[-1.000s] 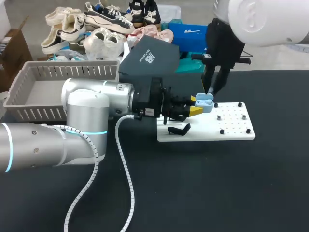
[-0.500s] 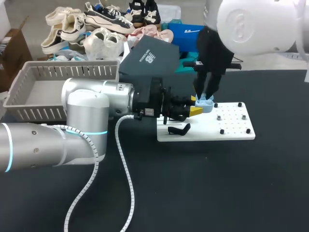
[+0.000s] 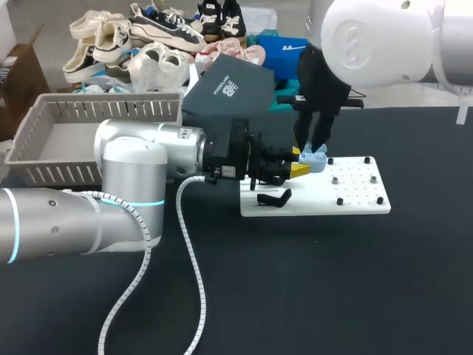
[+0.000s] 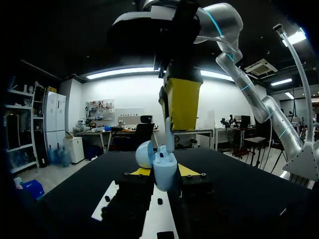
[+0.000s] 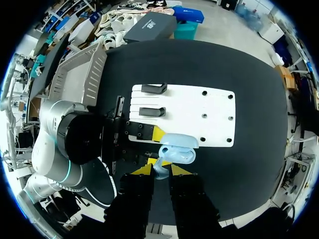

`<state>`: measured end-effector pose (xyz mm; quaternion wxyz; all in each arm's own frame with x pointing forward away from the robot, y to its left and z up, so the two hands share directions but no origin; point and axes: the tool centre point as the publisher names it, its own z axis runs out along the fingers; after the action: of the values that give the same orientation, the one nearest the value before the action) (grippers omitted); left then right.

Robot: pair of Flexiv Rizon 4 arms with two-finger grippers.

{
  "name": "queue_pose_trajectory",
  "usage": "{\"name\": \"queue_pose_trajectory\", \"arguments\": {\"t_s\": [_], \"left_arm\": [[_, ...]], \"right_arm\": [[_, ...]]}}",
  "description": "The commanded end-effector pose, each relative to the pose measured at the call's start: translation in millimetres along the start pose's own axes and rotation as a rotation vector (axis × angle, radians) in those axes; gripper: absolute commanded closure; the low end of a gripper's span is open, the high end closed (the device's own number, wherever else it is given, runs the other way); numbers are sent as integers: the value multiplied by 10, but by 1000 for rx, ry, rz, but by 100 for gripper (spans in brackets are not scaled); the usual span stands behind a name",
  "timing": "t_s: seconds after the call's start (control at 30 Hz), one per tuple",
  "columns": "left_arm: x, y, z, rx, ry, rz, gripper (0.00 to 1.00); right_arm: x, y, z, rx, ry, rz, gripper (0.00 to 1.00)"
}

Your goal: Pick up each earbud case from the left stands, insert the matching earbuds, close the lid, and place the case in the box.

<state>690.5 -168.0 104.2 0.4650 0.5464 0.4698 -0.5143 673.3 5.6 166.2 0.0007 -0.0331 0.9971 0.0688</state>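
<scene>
A light blue earbud case [image 3: 315, 160] with its lid open is held over the white stand board [image 3: 355, 198], and my left gripper [image 3: 298, 167] is shut on it from the side. In the left wrist view the case [image 4: 165, 172] sits between the yellow tips of the left gripper [image 4: 164, 172], its lid [image 4: 144, 154] tipped back. My right gripper [image 3: 313, 146] hangs straight above the case, shut on a pale blue earbud [image 5: 159, 168]. That earbud [image 4: 170, 140] reaches down to the case's open top. In its own wrist view the right gripper [image 5: 160, 170] looks down on the case [image 5: 177, 149].
Two black stands [image 3: 273, 198] sit on the board's left part, and several small black pegs [image 3: 340, 201] stud its right part. A grey basket [image 3: 44, 140] stands at the table's back left. A dark grey box lid [image 3: 229, 85] lies behind the board.
My right arm has shifted left and slightly down, bringing its gripper over the open case. The left arm and the case have stayed still.
</scene>
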Motion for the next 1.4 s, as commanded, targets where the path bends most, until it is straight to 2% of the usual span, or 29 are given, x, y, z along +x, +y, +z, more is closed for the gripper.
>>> {"name": "queue_pose_trajectory", "arguments": {"t_s": [0.03,1.4], "left_arm": [[5,0,8,-3,0,1,100],[5,0,8,-3,0,1,100]], "right_arm": [[-49,2,15,8,4,3,100],[-88,-64,161,16,19,11,100]]}}
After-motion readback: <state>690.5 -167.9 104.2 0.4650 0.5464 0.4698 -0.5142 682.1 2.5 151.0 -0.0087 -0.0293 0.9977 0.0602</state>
